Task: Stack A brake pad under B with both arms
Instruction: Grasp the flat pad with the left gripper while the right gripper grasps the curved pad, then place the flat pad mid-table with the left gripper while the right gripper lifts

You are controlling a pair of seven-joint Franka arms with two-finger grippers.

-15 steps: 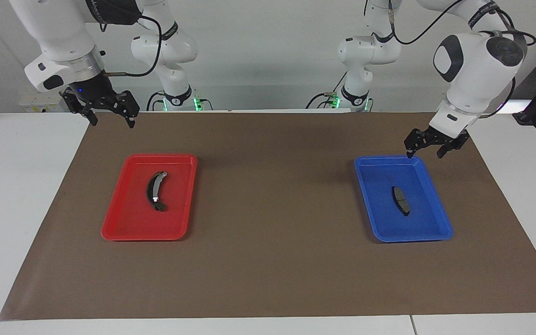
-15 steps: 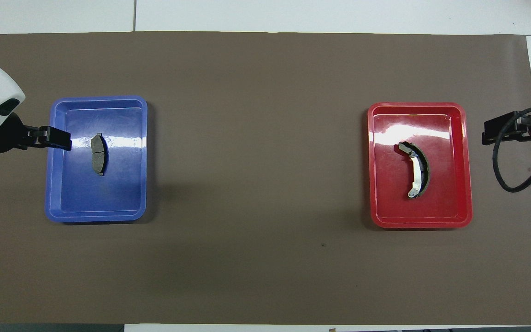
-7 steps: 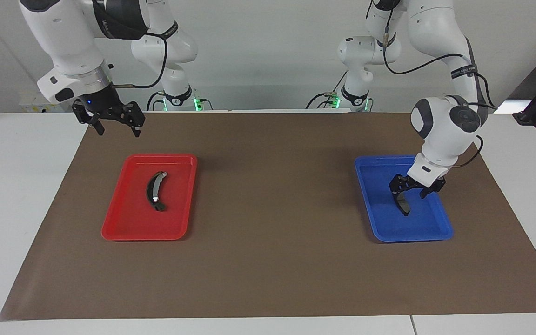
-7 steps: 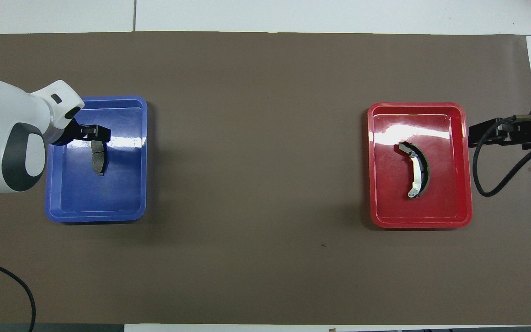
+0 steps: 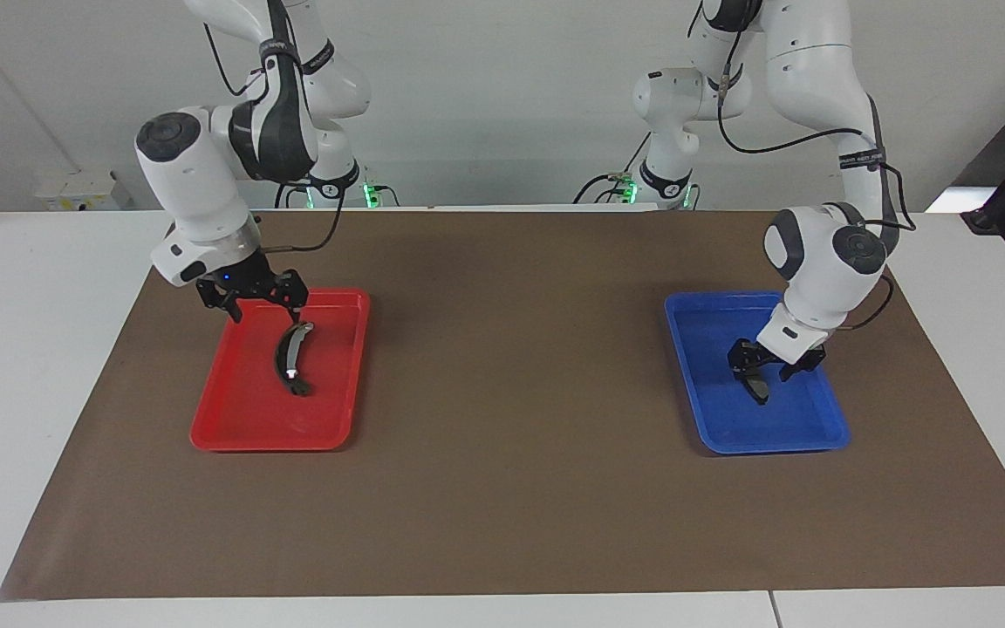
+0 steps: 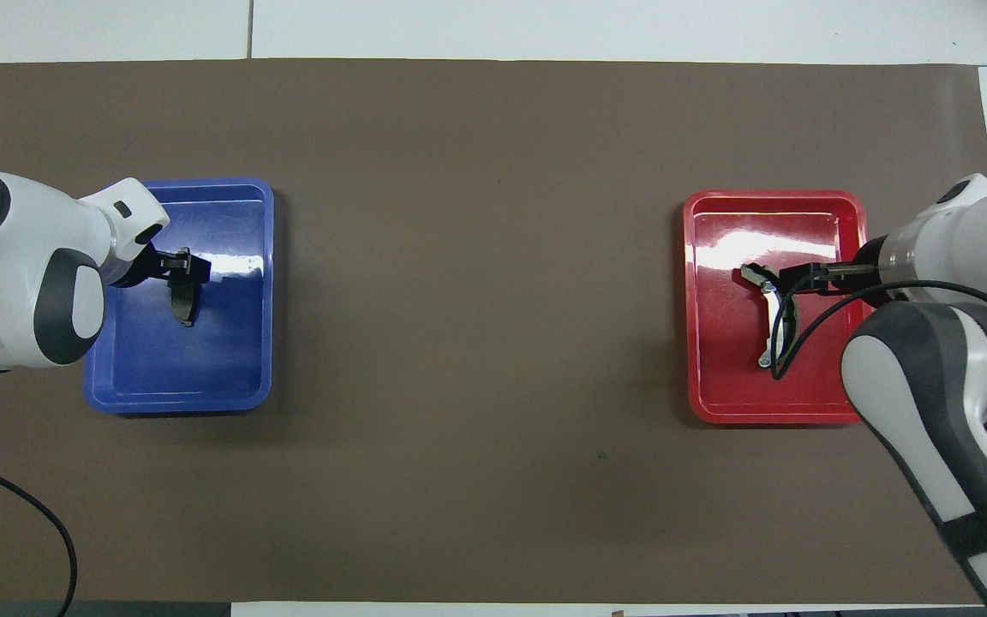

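Down at the left arm's end of the table (image 5: 502, 523), the left claw (image 5: 762, 372) is low inside the blue tray (image 5: 825, 427), right at the short pad (image 5: 758, 385). Its fingers straddle the end of that pad nearer the robots, one on each side, a wide gap between them; they are not pinching it. From overhead the left claw (image 6: 188, 266) covers the pad's (image 6: 182, 307) upper end, and the pad lies flat on the floor of the blue tray (image 6: 236, 377), roughly mid-tray.

Over at the right arm's end, the right claw (image 5: 264, 309) hangs with its fingers spread wide above the edge of the red tray (image 5: 232, 419) nearer the robots. It is just over the near tip of the long curved pad (image 5: 288, 357), apart from it, holding nothing. Overhead, the right claw (image 6: 789, 276) sits over the curved pad's (image 6: 769, 330) end, and a black cable loops across the red tray (image 6: 725, 386). The curved pad lies flat in the middle of its tray, grey face showing, silvery marks at both ends.

The two trays stand well apart on the brown mat (image 5: 511, 392).
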